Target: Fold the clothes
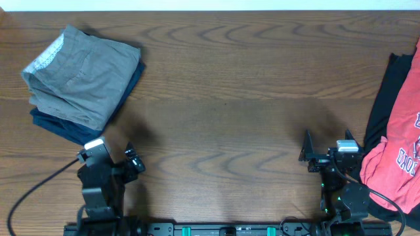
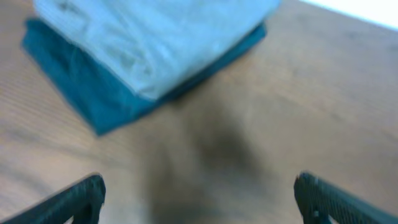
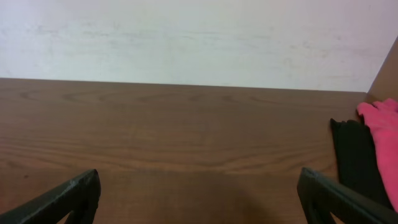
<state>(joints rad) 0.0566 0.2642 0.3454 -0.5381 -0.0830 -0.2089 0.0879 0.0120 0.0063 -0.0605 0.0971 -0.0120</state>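
Observation:
The grey-khaki shorts [image 1: 82, 73] lie folded at the far left of the table, on top of a dark navy folded garment [image 1: 62, 126]. The pale patterned waistband lining shows at their left edge. In the blurred left wrist view the shorts [image 2: 155, 37] appear pale, resting on the blue garment [image 2: 93, 93]. My left gripper [image 1: 131, 162] is open and empty near the front edge, below and to the right of the pile. My right gripper [image 1: 308, 152] is open and empty at the front right, over bare table.
A red shirt with white lettering [image 1: 397, 147] lies at the right edge, over a black garment [image 1: 384, 92]. Both show in the right wrist view: red shirt [image 3: 382, 134], black garment [image 3: 354, 155]. A pale wall [image 3: 199, 43] stands behind the table.

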